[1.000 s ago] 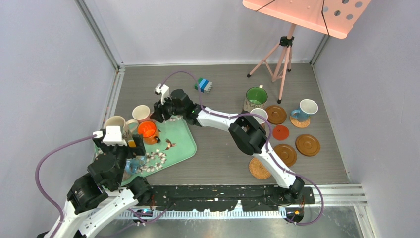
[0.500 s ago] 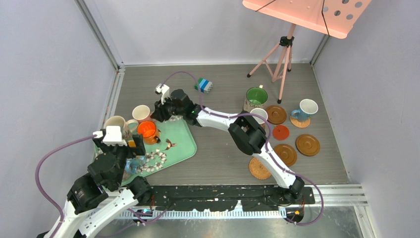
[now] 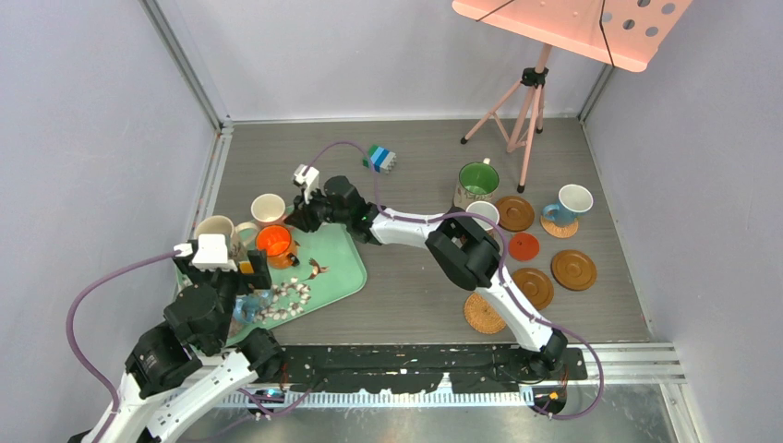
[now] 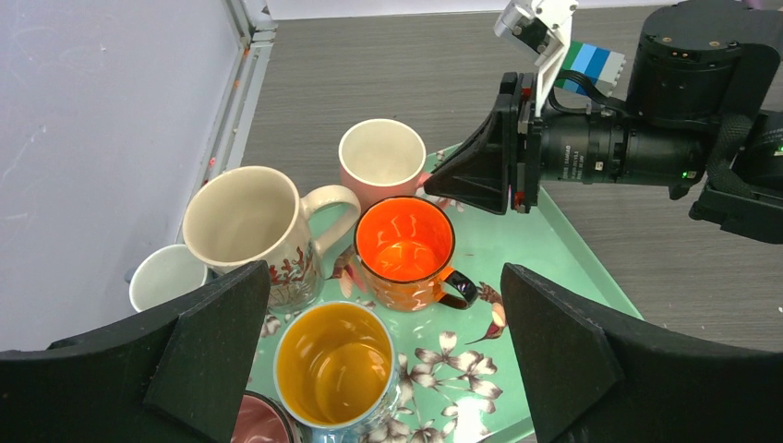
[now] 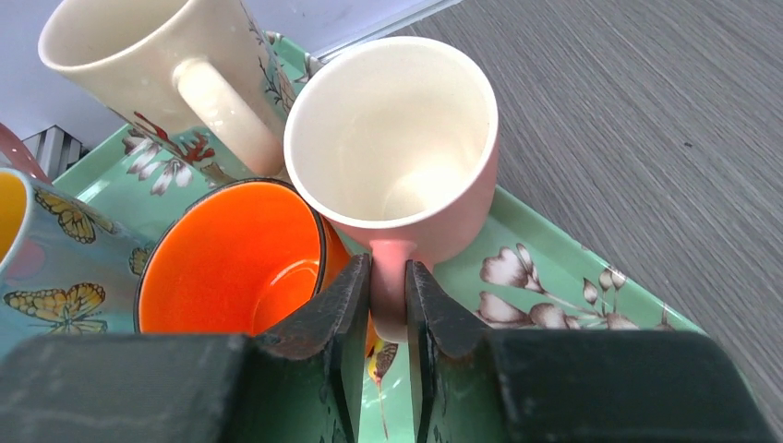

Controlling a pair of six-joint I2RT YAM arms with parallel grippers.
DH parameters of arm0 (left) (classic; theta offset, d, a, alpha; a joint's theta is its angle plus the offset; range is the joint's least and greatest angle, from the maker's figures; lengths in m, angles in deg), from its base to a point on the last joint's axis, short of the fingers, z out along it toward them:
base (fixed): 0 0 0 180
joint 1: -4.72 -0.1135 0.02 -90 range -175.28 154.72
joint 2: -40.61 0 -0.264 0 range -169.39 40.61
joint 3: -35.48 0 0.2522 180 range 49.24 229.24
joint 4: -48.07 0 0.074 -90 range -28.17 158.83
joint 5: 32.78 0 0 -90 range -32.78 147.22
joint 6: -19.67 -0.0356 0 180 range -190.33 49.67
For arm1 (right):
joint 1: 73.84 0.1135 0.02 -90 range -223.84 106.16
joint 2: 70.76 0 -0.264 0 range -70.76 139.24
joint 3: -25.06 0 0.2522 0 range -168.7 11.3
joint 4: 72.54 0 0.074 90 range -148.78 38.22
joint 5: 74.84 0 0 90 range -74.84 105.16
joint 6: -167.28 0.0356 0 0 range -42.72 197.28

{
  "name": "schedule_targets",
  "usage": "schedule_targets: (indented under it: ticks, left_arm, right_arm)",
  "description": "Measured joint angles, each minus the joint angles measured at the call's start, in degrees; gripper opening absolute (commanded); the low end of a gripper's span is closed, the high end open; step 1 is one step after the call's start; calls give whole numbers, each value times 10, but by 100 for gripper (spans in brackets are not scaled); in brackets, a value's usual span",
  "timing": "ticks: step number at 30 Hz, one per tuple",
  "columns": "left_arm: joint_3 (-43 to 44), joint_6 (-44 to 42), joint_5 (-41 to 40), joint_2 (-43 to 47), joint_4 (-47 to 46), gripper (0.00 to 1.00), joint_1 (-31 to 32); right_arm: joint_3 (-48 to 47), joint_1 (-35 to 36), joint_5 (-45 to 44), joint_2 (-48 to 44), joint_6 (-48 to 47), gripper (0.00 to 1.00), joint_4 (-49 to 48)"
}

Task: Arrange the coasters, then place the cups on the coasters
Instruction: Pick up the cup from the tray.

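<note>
My right gripper [image 5: 388,286] is shut on the handle of the pink cup [image 5: 397,138], which stands at the far edge of the mint tray [image 3: 337,268]. From above, the right gripper [image 3: 297,220] reaches it from the right. Beside the pink cup [image 3: 268,209] are the orange-inside cup [image 3: 274,241] and the cream cup [image 3: 215,229]. My left gripper [image 4: 383,360] hangs open over the yellow-inside cup [image 4: 337,363], holding nothing. Several coasters lie at the right: dark brown [image 3: 515,213], red-orange [image 3: 524,246], brown [image 3: 573,269] and wicker [image 3: 483,314].
A green-inside cup [image 3: 477,182] and a white cup [image 3: 483,215] stand by the coasters; a light blue cup [image 3: 571,203] sits on one. A toy block [image 3: 380,159] lies at the back. A pink music stand [image 3: 526,111] rises at the back right.
The right gripper's jaws have closed onto the pink cup's handle, and its wrist has shifted slightly to the right. The left arm has not moved.
</note>
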Motion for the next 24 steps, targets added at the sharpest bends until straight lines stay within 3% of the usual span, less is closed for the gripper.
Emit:
schedule_targets:
  ticks: [3, 10, 24]
  left_arm:
    - [0, 0, 0, -3, 0, 99, 0]
    - [0, 0, 0, -15, 0, 99, 0]
    - [0, 0, 0, -16, 0, 99, 0]
  right_arm:
    - [33, 0, -3, -13, -6, 6, -24]
    - [132, -3, -19, -81, -31, 5, -47]
    - [303, -6, -47, -229, -66, 5, -8]
